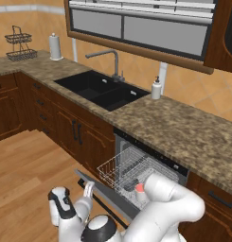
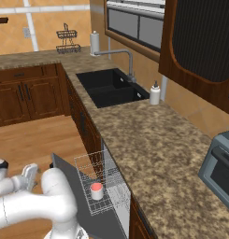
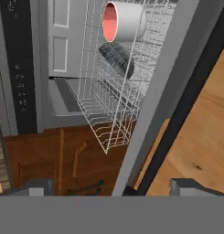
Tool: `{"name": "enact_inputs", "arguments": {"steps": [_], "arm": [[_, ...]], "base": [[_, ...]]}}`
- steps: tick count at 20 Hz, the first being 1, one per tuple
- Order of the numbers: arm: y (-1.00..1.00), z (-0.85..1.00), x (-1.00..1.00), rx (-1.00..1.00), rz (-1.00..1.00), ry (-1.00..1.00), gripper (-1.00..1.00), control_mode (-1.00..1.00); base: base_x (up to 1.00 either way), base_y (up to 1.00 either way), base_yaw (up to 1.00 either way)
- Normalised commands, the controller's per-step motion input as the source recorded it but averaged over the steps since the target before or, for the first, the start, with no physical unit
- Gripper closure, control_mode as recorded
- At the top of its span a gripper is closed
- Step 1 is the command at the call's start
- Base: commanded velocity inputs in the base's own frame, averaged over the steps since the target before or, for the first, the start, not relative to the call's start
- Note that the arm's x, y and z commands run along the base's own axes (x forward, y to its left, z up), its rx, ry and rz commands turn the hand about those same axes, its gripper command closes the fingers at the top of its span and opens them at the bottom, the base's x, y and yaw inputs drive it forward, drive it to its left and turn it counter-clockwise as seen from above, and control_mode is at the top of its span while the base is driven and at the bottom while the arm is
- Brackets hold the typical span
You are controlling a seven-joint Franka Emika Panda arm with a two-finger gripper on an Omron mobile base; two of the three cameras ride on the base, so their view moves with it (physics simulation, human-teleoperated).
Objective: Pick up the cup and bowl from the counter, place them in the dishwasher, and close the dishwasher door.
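Sitting in the white rack (image 3: 114,98) of the dishwasher (image 1: 181,166), the cup (image 3: 123,21) and the bowl (image 3: 117,59) lie side by side, well ahead of the wide-open, empty gripper (image 3: 111,186) near the door's (image 3: 164,89) edge.

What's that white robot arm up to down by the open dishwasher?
It is getting ready to close the dishwasher. The cup and the bowl already sit in the wire rack of the dishwasher, so the counter no longer holds them. The dishwasher door hangs down open over the wood floor. The gripper is open and holds nothing; it sits low by the door's edge and its black bar handle. Closing that door is what remains.
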Motion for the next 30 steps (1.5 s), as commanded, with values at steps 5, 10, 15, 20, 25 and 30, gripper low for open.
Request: {"name": "enact_inputs", "arguments": {"steps": [5,10,15,20,25,30], "arm": [[1.0,0.07,-0.09,-0.82,0.0,-0.21,-1.0,-1.0],[1.0,0.0,-0.08,-0.67,-0.04,-0.02,-1.0,-1.0],[1.0,-0.24,0.0,-0.47,-0.11,0.0,-1.0,-1.0],[0.97,-0.8,0.0,-0.47,-0.12,0.0,-1.0,-1.0],[0.81,-0.29,0.01,-0.56,0.03,0.01,-1.0,-1.0],[0.67,0.0,0.0,-0.84,0.28,0.0,-1.0,-1.0]], "base": [[0.0,0.0,0.0],[0.0,0.0,0.0],[0.0,0.0,0.0],[0.0,0.0,0.0],[0.0,0.0,0.0],[0.0,0.0,0.0]]}}
